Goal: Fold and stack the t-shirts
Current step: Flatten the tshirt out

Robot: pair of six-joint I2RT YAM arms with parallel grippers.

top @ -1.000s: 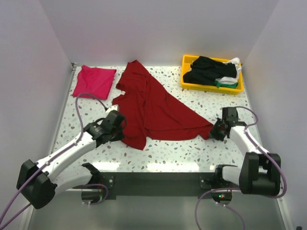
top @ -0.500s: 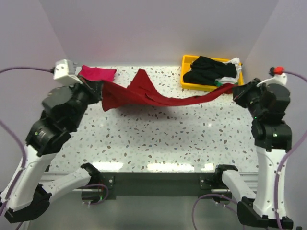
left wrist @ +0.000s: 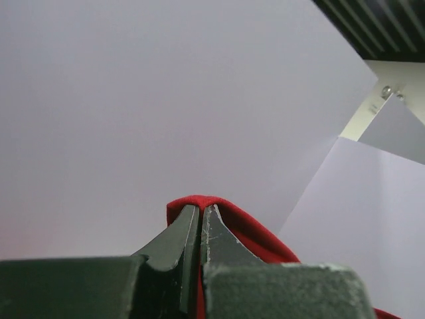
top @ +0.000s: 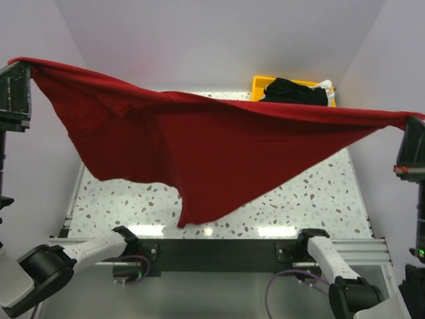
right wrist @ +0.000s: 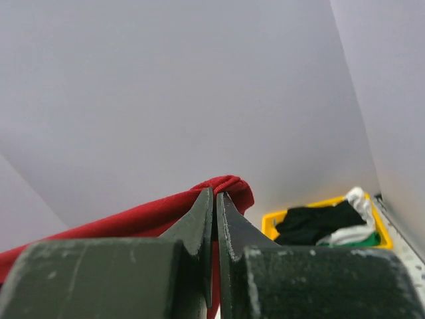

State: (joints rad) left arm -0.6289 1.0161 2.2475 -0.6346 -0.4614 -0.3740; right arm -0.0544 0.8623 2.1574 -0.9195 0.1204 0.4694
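Left end effector (left wrist: 200,211) pinched fully closed on one end of the dark red t-shirt (top: 199,153), right end effector (right wrist: 214,196) same on the other end. Shirt hangs spread between them, over the desk (top: 312,196).

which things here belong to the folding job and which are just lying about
Part of the job:
- dark red t-shirt, held spread in the air between the left pincer and the right pincer, both shut on its edge
- black t-shirt and white t-shirt, lying in the tray

Just there:
- yellow tray
- speckled table
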